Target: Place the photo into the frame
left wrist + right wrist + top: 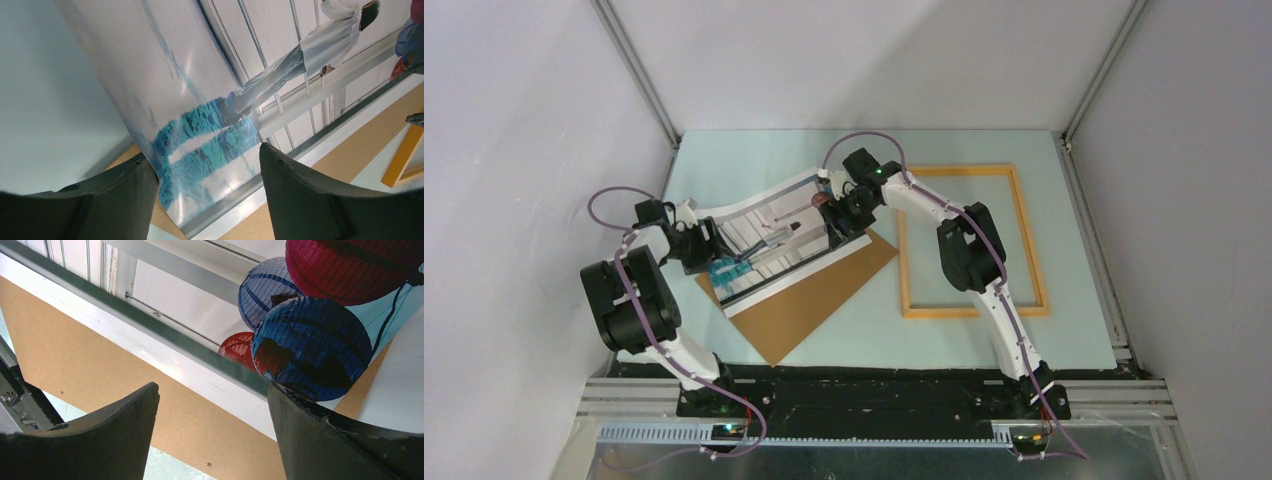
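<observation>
Left end effector (205,152), nearest the lens, stands released with its dark jaws parted. It straddles the raised corner of the glossy, white-bordered paper photo (210,100), a print of a person among pale poles, and grips nothing. The sheet bows up off the plain brown rectangular backing board (814,300) on that side, which likely gives the jaws an edge to pinch. At the photo's opposite end, by the printed red and blue balls, the right end effector (212,387) hangs just above the border, likewise released and empty, seemingly ready to share the lift so the paper does not fold. The thin orange-yellow wooden frame (974,312) lies flat and empty on the pale green bench (874,330), to the right of the board and apart from the photo.
</observation>
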Tool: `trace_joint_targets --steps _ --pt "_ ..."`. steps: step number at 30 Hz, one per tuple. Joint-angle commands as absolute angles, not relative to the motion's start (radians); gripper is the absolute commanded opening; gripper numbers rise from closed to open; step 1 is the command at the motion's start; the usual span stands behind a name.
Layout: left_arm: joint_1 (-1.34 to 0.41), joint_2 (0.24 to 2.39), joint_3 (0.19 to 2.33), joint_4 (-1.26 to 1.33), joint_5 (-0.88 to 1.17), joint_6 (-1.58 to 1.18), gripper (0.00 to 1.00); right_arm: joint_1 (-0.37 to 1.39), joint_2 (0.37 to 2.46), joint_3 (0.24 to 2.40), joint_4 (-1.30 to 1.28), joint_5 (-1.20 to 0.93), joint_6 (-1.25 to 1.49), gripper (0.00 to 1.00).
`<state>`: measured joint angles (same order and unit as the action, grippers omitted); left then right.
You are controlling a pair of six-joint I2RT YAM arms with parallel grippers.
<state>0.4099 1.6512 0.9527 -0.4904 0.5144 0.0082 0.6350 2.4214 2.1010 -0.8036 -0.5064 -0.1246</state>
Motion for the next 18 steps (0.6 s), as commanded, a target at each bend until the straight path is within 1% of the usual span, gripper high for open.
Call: trace_joint_targets --steps 1,2,3,8,10,13,14,17,18 --pt "0.393 1.647 0.973 -0.46 0.546 0.016 0.72 0.635 2.448 2.092 -0.818 -0.51 -0.117 0.84" --pt "0.394 1.647 0.973 -0.458 0.537 0.016 0.7 0.634 2.449 2.098 -0.821 -0.511 -0.116 0.84" --pt "0.393 1.647 0.971 -0.453 0.528 0.016 0.66 0.634 2.453 2.102 -0.822 -0.512 -0.115 0.84" --pt "0.392 1.643 0.97 -0.444 0.405 0.008 0.53 0.634 2.445 2.099 -0.825 -0.511 -0.115 0.84" --pt "0.393 1.639 0.97 -0.443 0.372 0.008 0.43 0.632 2.441 2.096 -0.825 -0.511 -0.115 0.84" --pt "0.393 1.637 0.973 -0.441 0.346 0.007 0.33 0.633 2.435 2.094 -0.825 -0.511 -0.115 0.84" --pt "0.393 1.637 0.976 -0.442 0.345 0.007 0.28 0.633 2.431 2.094 -0.825 -0.511 -0.115 0.84" --pt "0.393 1.635 0.98 -0.443 0.357 0.008 0.18 0.632 2.422 2.094 -0.828 -0.509 -0.115 0.84" --pt "0.393 1.634 0.982 -0.443 0.361 0.008 0.14 0.633 2.414 2.095 -0.828 -0.508 -0.115 0.84"
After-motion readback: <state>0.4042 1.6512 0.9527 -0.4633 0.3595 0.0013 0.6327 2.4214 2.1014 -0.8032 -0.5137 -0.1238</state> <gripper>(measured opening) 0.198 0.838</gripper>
